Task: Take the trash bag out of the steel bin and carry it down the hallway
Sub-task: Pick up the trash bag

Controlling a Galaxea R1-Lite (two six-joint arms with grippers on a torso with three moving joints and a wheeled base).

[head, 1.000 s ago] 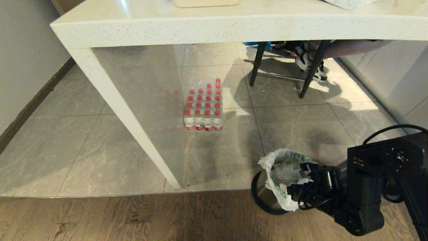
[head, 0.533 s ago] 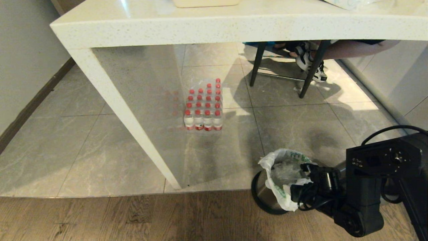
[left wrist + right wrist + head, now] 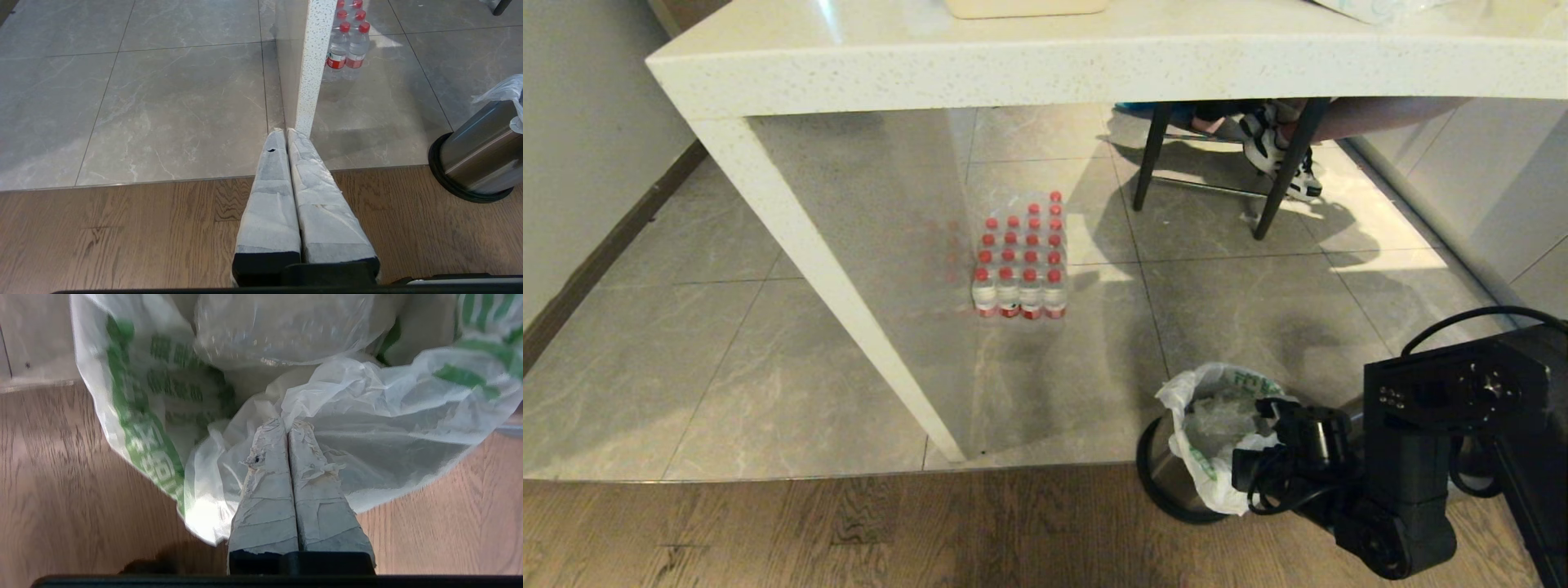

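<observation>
Grey marble-look tiles met a strip of wood flooring beneath a white stone table, and at that seam stood the steel bin, lined with the trash bag. The bag, thin crinkly white plastic printed in green, was draped over the bin's rim, with clear plastic waste visible inside. It looked light and limp, likely slippery and easily torn, so a pinch on gathered film at the rim or a loop handle seemed the safest hold. The right gripper sat at the bag's near edge, its taped fingers pressed together on a fold of the film; how much plastic lay between them could not be judged. The left gripper hung idle over the wood floor beside the table leg, closed on nothing. Farther back, a pack of red-capped water bottles rested under the table, near a chair where a seated person's shoe showed.
</observation>
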